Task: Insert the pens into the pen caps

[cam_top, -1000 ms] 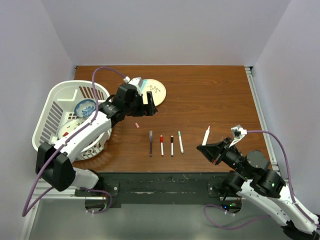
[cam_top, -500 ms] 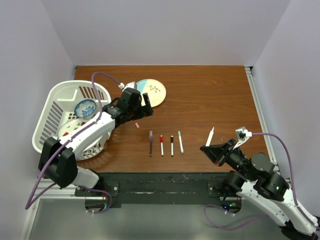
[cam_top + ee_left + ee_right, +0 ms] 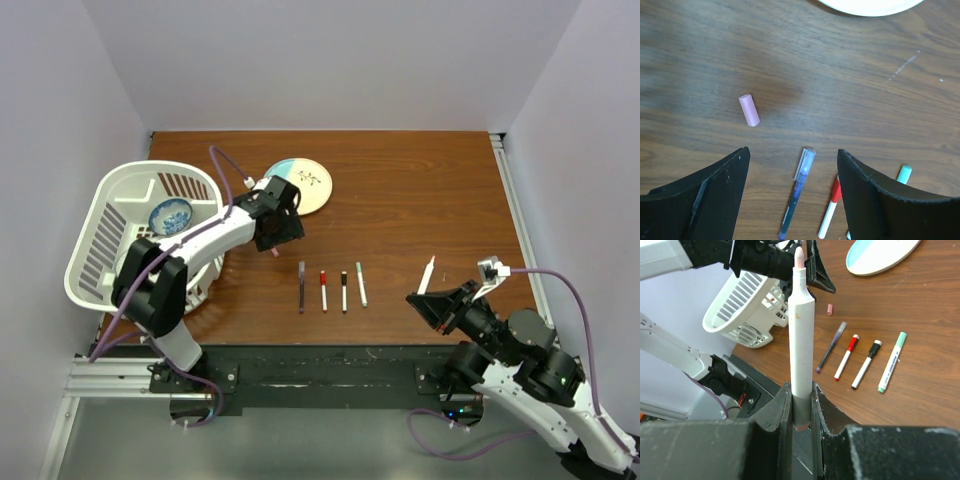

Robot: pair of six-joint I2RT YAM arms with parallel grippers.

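A small pink pen cap (image 3: 749, 110) lies on the wood just ahead of my left gripper (image 3: 792, 152), which is open and holds nothing; the cap is outside the jaws. From above, the left gripper (image 3: 277, 238) hovers right over this pink cap (image 3: 273, 251). My right gripper (image 3: 801, 400) is shut on a white pen (image 3: 801, 340) with a bare pink tip, held clear of the table at the front right (image 3: 428, 275). Lying in a row are a purple pen (image 3: 301, 287), a red-capped pen (image 3: 323, 290), a black-capped pen (image 3: 344, 291) and a green-capped pen (image 3: 361, 283).
A white laundry-style basket (image 3: 110, 235) with a blue bowl (image 3: 169, 215) inside stands at the left. A white and blue plate (image 3: 312, 185) lies behind the left gripper. The table's front edge runs just below the row of pens.
My left gripper has dropped and swung towards the pink cap, its jaws narrowing a little. The right gripper with the white pen has drifted slightly right.
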